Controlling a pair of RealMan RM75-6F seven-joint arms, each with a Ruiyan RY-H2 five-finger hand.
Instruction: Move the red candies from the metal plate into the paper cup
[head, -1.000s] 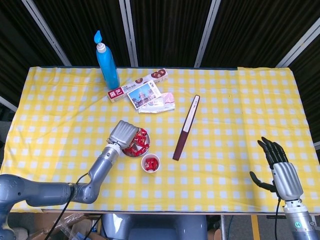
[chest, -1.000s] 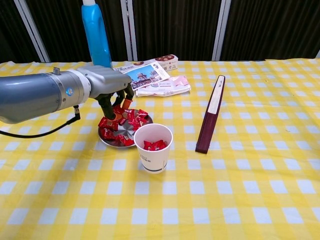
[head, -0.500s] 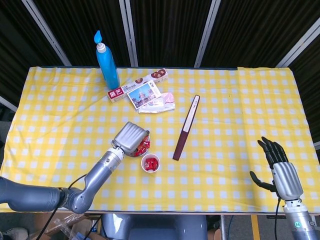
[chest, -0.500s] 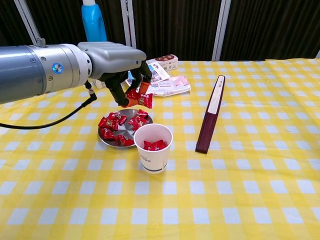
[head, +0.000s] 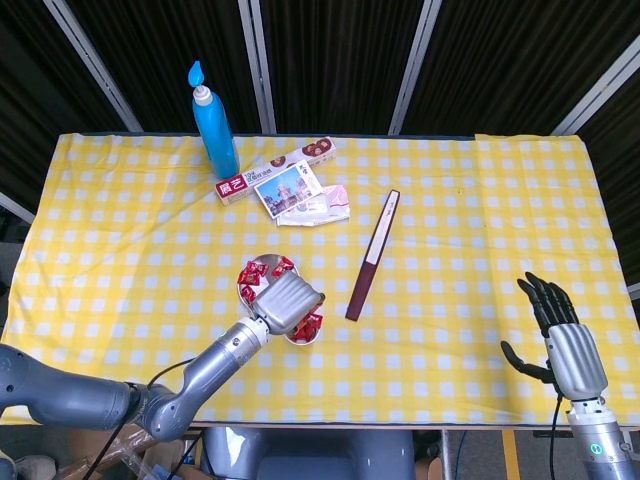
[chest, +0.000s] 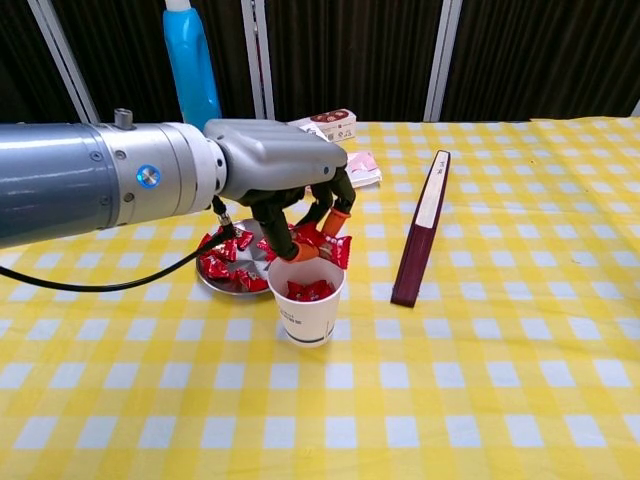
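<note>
left hand (chest: 300, 195) hovers right over the paper cup (chest: 306, 296), pinching a red candy (chest: 333, 246) between its fingertips (chest: 338, 214), just above the rim. cup already has a few red candies in it. more red candies sit on the metal plate (head: 249, 290), touching or just beside the cup on its far left side. right hand (head: 562, 340) is well apart at the table's near right edge, fingers spread, holding nothing.

candies look light, small, wrapped in crinkly shiny film, so likely slippery and easy to flick off the plate. best hold is probably a fingertip pinch across the body or on a twisted wrapper end. cup is light paper and could tip if the hand bumps its rim. release looks like the step in hand; plate is far from empty.
</note>
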